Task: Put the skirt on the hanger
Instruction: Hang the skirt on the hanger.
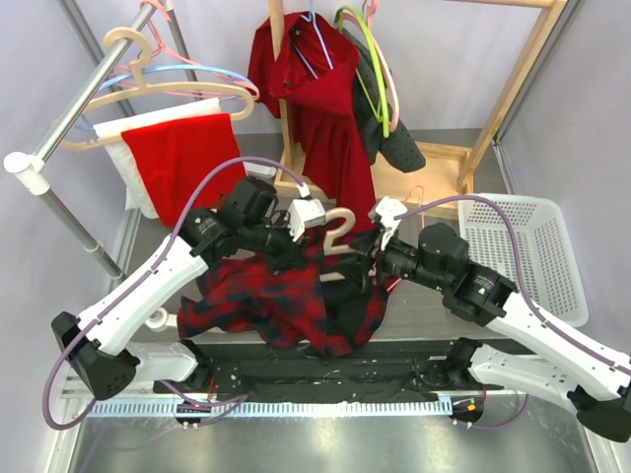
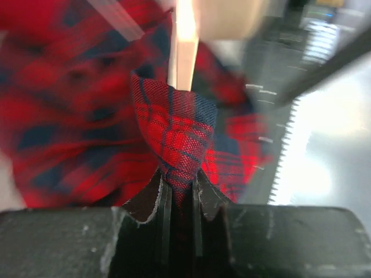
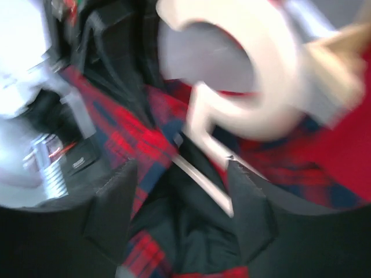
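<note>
On the gray table [image 1: 419,310], the left gripper [image 2: 178,188] pinches the skirt [image 2: 174,127], with the hanger [image 2: 184,52] just in front of it, and the open right gripper [image 3: 178,174] faces the hook [image 3: 278,75].

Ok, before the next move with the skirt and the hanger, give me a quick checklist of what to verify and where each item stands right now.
1. Grip of the left claw on the skirt: ok, a plaid fold is pinched between its fingers.
2. Is the right claw free: ok, its jaws are apart and hold nothing.
3. Is the hanger hook near the right claw: ok, it sits just ahead of the open fingers.
4. Skirt seated on the hanger: cannot tell, the wooden bar meets the fold but the joint is hidden.
5. Skirt lifted and spread: not ok, most of it lies in a heap.
6. Wrist views sharp: not ok, both are blurred.
</note>
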`<action>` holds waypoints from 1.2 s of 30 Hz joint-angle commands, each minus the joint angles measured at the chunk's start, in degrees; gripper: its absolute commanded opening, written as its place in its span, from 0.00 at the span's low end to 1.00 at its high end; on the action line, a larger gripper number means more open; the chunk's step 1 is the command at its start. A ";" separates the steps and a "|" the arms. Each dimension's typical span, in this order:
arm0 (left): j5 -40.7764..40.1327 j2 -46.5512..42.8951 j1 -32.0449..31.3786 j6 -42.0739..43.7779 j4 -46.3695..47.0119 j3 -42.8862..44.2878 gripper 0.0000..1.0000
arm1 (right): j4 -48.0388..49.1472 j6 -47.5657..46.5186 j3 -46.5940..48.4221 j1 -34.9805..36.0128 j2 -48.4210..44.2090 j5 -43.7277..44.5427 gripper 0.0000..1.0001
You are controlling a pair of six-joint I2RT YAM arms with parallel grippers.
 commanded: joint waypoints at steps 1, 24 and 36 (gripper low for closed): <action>-23.81 -6.32 0.84 -9.64 11.81 -3.87 0.00 | 0.01 3.55 1.23 0.46 -5.54 24.14 0.71; -27.09 -16.87 0.84 -15.98 14.83 -8.36 0.00 | 2.20 33.17 -22.59 -0.33 4.89 28.48 0.55; -22.70 -20.03 0.84 -15.29 11.93 -7.83 0.00 | 10.12 33.54 -24.54 -8.23 10.01 23.21 0.01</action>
